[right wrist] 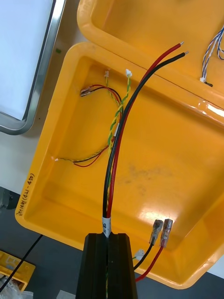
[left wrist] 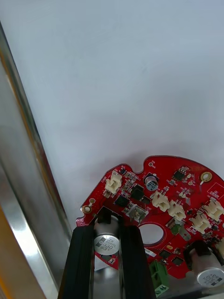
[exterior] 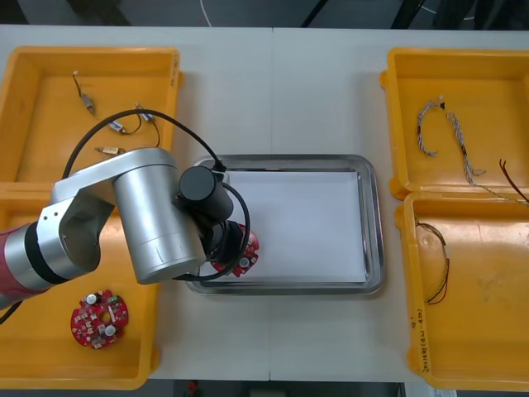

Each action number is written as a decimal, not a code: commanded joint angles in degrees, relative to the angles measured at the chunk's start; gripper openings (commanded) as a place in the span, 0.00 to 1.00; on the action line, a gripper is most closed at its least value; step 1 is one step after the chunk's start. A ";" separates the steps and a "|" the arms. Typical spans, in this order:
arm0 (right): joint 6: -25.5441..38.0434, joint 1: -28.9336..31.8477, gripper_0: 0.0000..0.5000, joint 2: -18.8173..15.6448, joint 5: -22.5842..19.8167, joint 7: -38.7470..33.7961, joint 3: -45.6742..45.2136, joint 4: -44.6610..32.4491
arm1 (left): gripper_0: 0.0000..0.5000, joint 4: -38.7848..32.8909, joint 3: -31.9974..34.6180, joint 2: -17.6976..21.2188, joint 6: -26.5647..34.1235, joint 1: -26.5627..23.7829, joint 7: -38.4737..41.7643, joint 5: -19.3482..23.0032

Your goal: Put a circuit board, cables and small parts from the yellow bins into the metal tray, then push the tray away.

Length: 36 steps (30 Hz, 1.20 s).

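In the tray (exterior: 376,236)'s lower left, the left tool (left wrist: 107,230) gripped the board (left wrist: 175,184) by one capacitor (left wrist: 106,243), so it could slip; the right tool (right wrist: 110,239) clamped a cable (right wrist: 121,128).

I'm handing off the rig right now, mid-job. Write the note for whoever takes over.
Left pincer: shut on the round red circuit board, over the near left corner of the white-lined metal tray.
Right pincer: shut on the black and red cable, above the near right yellow bin.
Done: both picks; nothing released into the tray yet.
Left: release board, add cable, fetch small metal parts from the far left yellow bin, push tray away.
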 commanded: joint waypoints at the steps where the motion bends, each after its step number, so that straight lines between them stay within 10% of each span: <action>1: 0.64 -1.26 0.00 -2.16 -0.72 2.26 0.36 0.04 | 0.01 1.27 -1.39 -1.85 -2.33 -2.60 1.69 -0.96; 7: 0.99 -1.26 0.00 -2.07 -0.81 2.26 0.36 0.04 | 0.10 1.27 -1.48 -2.29 -2.33 -2.60 1.95 -0.87; 15: 1.13 -1.26 0.00 -1.80 -0.89 2.26 0.36 0.04 | 1.00 1.27 -1.83 -2.29 -2.33 -2.52 2.39 -0.96; 36: 1.13 -1.26 0.00 -1.36 -0.28 2.26 0.36 0.04 | 1.00 -6.73 13.02 1.14 11.99 -2.52 -0.25 8.27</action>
